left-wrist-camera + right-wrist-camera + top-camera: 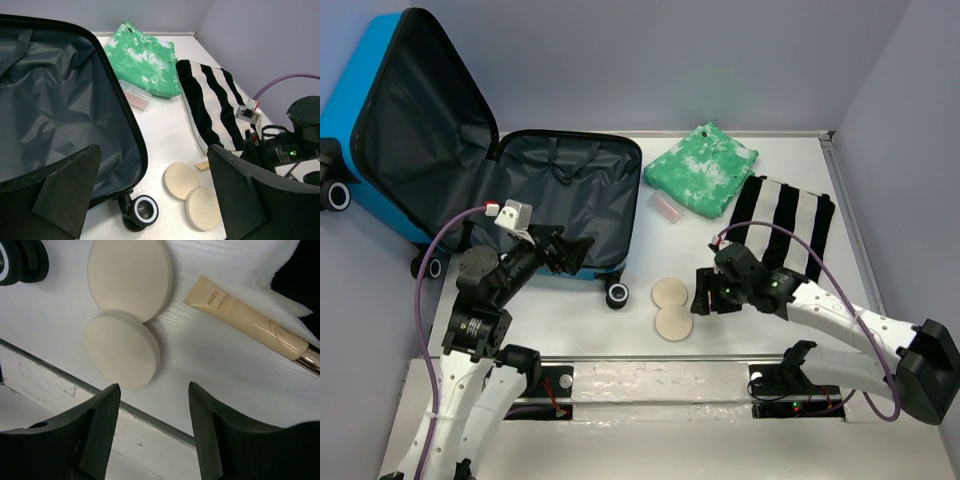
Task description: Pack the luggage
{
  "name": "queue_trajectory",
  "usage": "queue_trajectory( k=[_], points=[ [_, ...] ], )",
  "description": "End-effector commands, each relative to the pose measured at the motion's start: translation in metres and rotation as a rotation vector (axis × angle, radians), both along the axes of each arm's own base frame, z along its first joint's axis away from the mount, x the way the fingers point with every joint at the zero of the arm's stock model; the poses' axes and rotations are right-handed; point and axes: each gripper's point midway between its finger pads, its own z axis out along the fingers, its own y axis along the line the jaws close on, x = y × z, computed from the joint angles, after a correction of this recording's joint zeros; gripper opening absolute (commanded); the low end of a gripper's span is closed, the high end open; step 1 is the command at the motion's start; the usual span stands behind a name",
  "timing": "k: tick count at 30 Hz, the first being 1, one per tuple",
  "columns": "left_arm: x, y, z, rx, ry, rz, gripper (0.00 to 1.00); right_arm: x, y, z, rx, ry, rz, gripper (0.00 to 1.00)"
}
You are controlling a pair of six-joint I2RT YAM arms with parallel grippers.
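The luggage (572, 190), a bright-blue suitcase, lies open at the left with its lid (420, 120) propped up and its black lining bare. My left gripper (575, 252) is open and empty over the suitcase's near edge. The left wrist view shows the lining (55, 110) and a wheel (145, 210) between my open fingers (152, 165). My right gripper (703, 297) is open and empty just right of two beige round pads (671, 308). The right wrist view (154, 387) shows the pads (125, 347) and a cream tube (245, 320).
A folded green tie-dye garment (701, 170) lies at the back. A black-and-white striped item (785, 215) lies right of it. A small clear case with pink inside (667, 209) sits between the garment and the suitcase. A table seam (60, 375) runs below the pads.
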Motion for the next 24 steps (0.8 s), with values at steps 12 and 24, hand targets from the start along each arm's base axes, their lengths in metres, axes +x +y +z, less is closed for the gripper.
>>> queue_trajectory(
  k=[12,24],
  points=[
    [-0.007,0.000,0.008,-0.012,-0.026,-0.009,0.99,0.006,0.054,-0.052,0.081,0.065,0.063,0.34],
    [-0.010,-0.005,0.013,-0.021,-0.032,-0.035,0.99,0.055,0.087,0.079,0.180,-0.242,0.126,0.07]
  ],
)
